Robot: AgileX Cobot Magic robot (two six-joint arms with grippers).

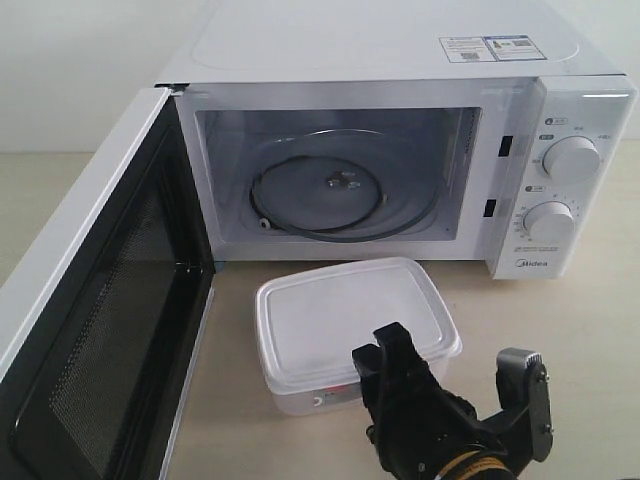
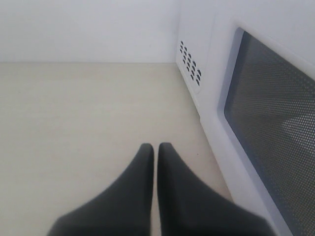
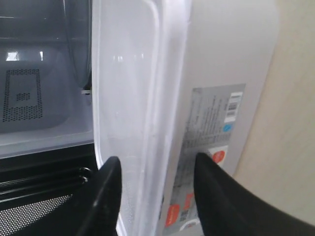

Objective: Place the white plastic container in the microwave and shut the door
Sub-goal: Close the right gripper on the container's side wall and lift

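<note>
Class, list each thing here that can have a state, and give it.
White microwave door with mesh window: wide open.
Boxy white microwave: cavity empty except glass turntable.
Rectangular white plastic container: lidded, on the table outside.
Left gripper: shut, empty.
Right gripper: open, straddling the container's edge.

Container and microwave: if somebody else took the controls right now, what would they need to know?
Left gripper: jaws shut, empty, outside the open door.
Right gripper: jaws open, straddling the container's near edge; no firm grip visible.
Container: lidded, on the table in front of the microwave.
Done: door open.
Left: grasp container, place it inside, close door.
</note>
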